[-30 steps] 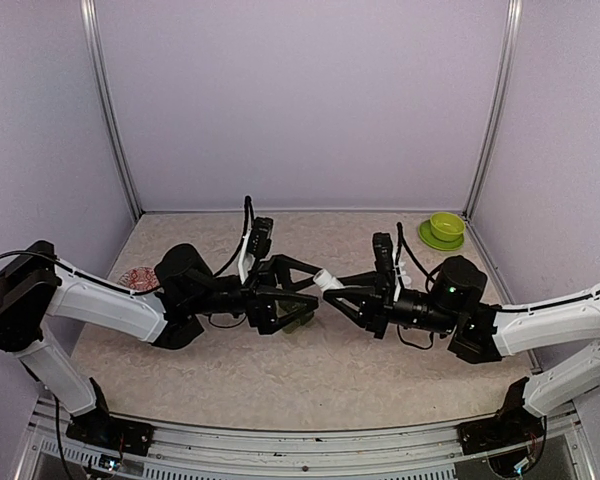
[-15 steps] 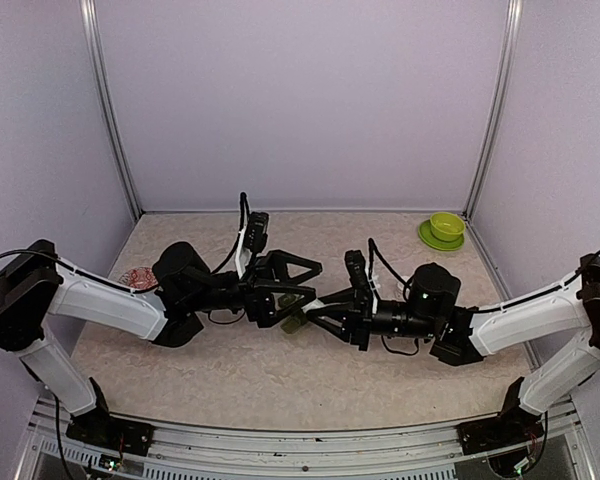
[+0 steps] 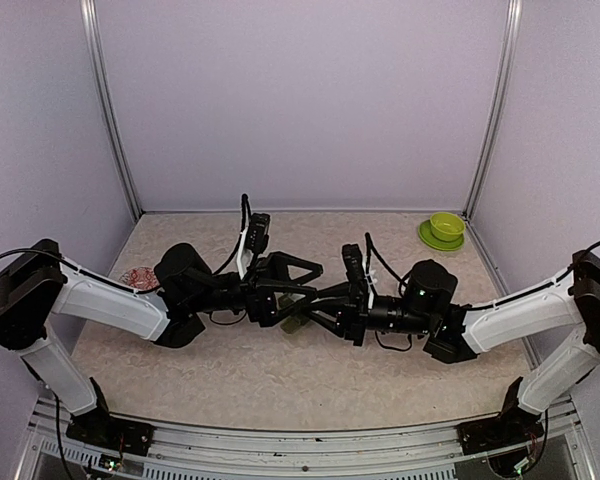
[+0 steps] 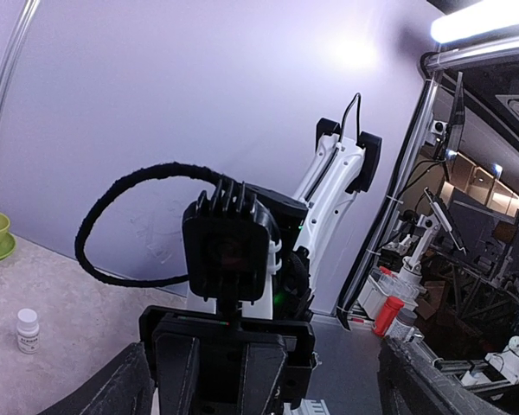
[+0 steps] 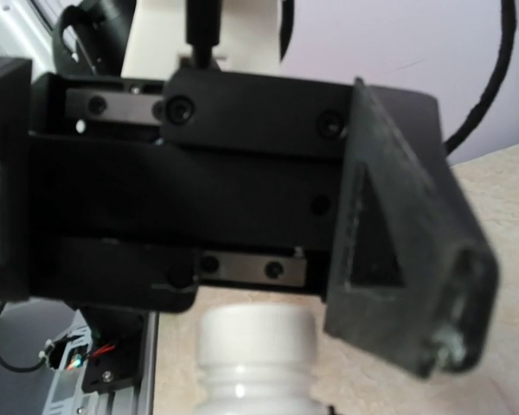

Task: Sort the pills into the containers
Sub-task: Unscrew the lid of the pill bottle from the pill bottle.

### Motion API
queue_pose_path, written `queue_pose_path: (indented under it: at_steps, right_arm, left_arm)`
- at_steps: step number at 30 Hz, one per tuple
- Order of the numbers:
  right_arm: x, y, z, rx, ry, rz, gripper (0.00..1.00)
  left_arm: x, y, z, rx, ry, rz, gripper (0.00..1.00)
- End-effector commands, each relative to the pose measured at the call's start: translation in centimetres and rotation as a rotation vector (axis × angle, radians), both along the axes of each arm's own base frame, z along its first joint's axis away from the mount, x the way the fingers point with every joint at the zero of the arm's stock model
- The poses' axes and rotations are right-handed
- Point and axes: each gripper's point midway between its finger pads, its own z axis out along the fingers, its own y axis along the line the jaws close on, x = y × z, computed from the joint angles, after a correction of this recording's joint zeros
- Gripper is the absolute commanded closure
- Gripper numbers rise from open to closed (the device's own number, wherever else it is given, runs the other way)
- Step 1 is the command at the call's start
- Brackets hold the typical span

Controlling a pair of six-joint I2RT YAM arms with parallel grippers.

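My right gripper (image 3: 322,298) is shut on a small white pill bottle (image 5: 255,346), whose ribbed cap points at the left gripper's black body. My left gripper (image 3: 315,287) stands open, and its fingers (image 4: 112,389) straddle the right gripper's tip and the bottle without touching them. In the right wrist view one left finger (image 5: 398,242) hangs beside the cap. The dark green containers (image 3: 295,322) lie on the table just under the meeting grippers, mostly hidden. No pills show in any view.
A lime-green bowl (image 3: 445,228) on its saucer sits at the far right corner. Near the left arm's elbow lies a reddish item (image 3: 135,277). In the left wrist view another small white bottle (image 4: 27,330) stands on the table. Walls enclose three sides.
The right arm carried the bottle leftward until it sits between the left gripper's fingers. The left jaws have narrowed slightly.
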Motion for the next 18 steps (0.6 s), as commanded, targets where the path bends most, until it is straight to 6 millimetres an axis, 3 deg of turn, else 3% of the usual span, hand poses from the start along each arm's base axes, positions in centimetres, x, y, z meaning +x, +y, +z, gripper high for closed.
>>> queue_pose_path:
  at_steps: [1,9,18]
  right_arm:
    - [0.0,0.3,1.5,0.049,-0.017,-0.008,0.93]
    - [1.5,-0.3,0.9,0.034,0.008,-0.102,0.93]
    - [2.1,-1.5,1.2,0.041,0.0,-0.174,0.93]
  left_arm:
    - [-0.2,0.0,0.2,-0.019,-0.025,-0.008,0.14]
    - [-0.2,0.1,-0.1,-0.015,-0.022,-0.001,0.23]
    - [-0.2,0.5,-0.5,-0.007,-0.016,0.014,0.26]
